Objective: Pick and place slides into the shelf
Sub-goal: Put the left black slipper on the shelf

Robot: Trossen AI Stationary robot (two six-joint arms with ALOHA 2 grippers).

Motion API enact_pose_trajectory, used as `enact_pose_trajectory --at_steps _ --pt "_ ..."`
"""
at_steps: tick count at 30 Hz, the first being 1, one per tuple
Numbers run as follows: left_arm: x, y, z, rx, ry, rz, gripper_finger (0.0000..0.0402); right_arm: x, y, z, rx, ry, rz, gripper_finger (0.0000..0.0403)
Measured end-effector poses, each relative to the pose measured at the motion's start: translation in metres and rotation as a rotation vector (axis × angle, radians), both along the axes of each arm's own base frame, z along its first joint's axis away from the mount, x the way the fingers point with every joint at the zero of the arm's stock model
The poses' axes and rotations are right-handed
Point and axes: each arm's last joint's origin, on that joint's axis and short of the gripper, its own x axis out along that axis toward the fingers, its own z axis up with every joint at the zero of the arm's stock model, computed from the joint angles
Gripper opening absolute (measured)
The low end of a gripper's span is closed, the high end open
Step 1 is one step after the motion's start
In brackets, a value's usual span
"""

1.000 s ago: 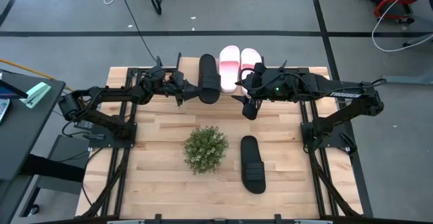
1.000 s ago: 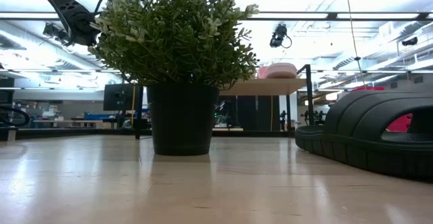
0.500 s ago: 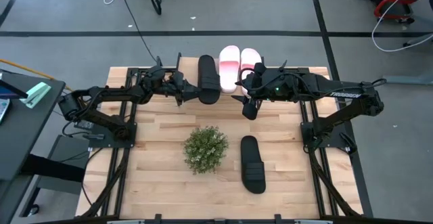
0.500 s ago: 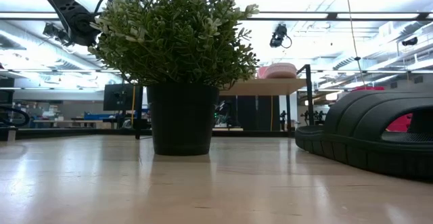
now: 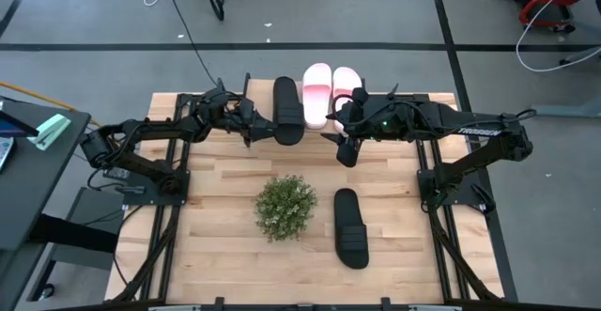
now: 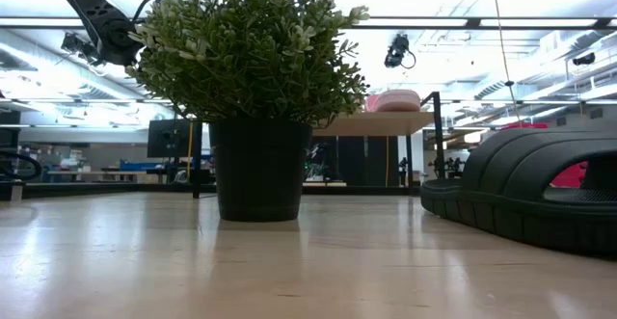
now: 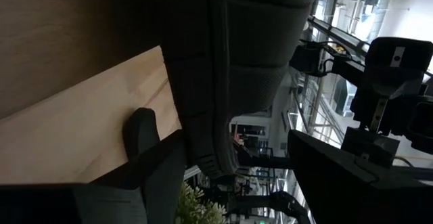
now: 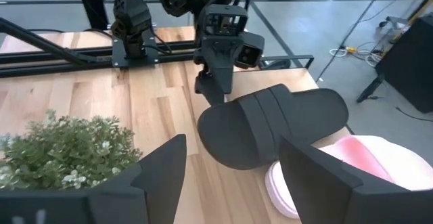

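One black slide [image 5: 287, 110] lies sole down on the light-wood shelf [image 6: 386, 123] at the table's far edge, with the two pink-and-white slides [image 5: 331, 94] next to it on its right. The second black slide [image 5: 350, 227] lies on the tabletop near the middle. My left gripper [image 5: 252, 123] is open at the shelved black slide's left side. In the left wrist view the slide [image 7: 223, 68] stands between the spread fingers. My right gripper [image 5: 346, 147] hovers open just right of that slide and holds nothing. My left gripper comes level from the table's left at the black slide's near end. One finger [image 7: 145, 146] lies by the sole's edge [image 7: 203, 149] above the shelf board [image 7: 81, 122]. I cannot tell whether it touches. The other finger stands clear of the slide.
A potted plant [image 5: 285, 208] stands mid-table, left of the loose black slide. Arm frames line both sides of the table. Bare wood lies along the near edge [image 5: 235, 273]. A dark side table [image 5: 28, 151] stands off the left edge.
My left gripper has crept slightly toward the table's left, and the black slide on the shelf has shifted a little the same way. The right arm has kept still.
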Motion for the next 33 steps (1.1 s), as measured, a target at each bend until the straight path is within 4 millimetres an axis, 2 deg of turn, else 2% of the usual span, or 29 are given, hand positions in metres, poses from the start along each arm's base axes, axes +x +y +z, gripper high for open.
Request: enact_pose_trajectory --at_steps 33 --pt "-0.001 -0.0037 -0.0028 -0.018 0.008 -0.125 0.0265 0.0001 0.0002 0.0 0.004 0.0 0.007 0.024"
